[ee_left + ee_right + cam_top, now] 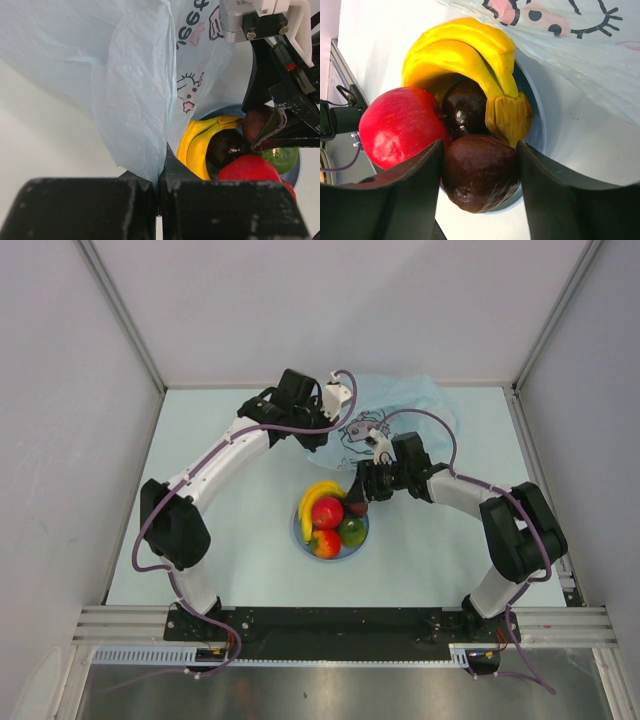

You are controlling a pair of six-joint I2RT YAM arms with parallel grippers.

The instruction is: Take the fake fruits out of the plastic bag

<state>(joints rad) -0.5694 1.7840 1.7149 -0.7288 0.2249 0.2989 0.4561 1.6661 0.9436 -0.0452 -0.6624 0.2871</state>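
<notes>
The pale-blue plastic bag [410, 405] with its cartoon print lies at the back of the table. My left gripper [318, 433] is shut on a fold of the bag [125, 75], its jaws pinched together [160, 175]. My right gripper [358, 502] is open around a dark maroon fruit [480, 172] at the rim of the blue plate [335, 558]. On the plate lie a yellow banana [318, 495], a red apple [327, 512], a red-orange fruit [326, 543], a green fruit [351, 532] and another small, darker fruit [465, 107].
The plate [535, 115] stands at the middle of the table, just in front of the bag. Grey walls close in the back and both sides. A metal rail runs along the near edge by the arm bases.
</notes>
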